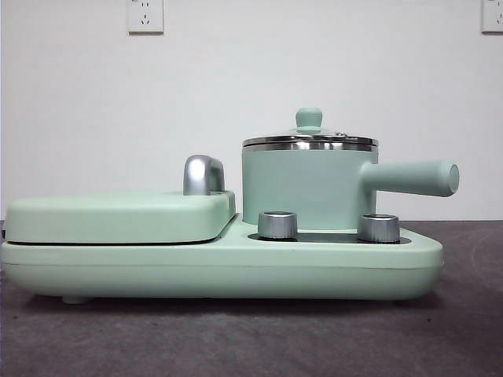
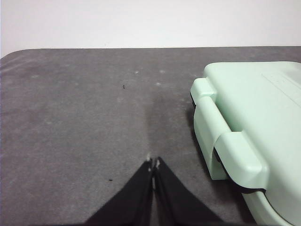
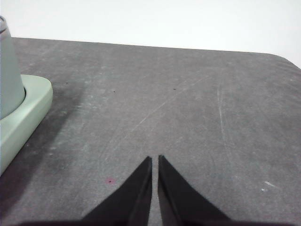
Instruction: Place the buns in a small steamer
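Two grippers wait closed and empty: the left gripper [image 2: 153, 165] beside the griddle lid [image 2: 256, 117], the right gripper [image 3: 155, 162] nearer the steamer [image 1: 308, 184], whose lid [image 1: 310, 138] is on, handle toward it. No buns show.

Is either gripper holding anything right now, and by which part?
Nothing is held: the left gripper and right gripper are both shut on nothing above the table.
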